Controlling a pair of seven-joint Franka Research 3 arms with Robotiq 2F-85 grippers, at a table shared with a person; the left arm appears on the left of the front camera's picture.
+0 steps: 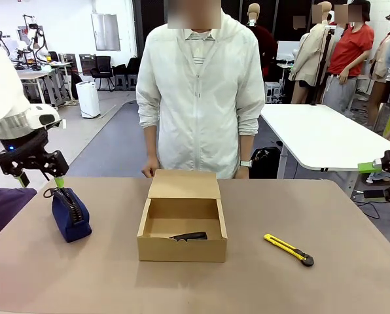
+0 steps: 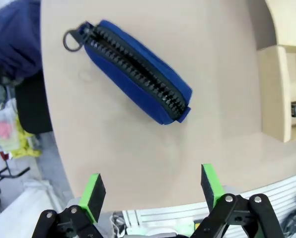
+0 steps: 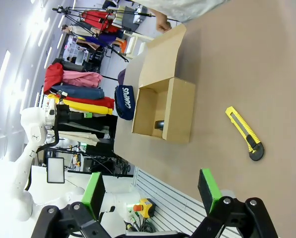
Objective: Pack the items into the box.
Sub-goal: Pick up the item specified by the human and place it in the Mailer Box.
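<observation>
a lab: worktables (image 1: 313,134), office chairs (image 1: 104,67), hung clothes (image 3: 81,94).

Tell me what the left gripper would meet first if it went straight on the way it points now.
Probably the bare table, close beside the navy pouch. The open left gripper points down at it, and the pouch lies a little off that line. Depth is unclear, so a finger might graze the pouch.

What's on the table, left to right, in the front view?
pouch → box → knife
</observation>
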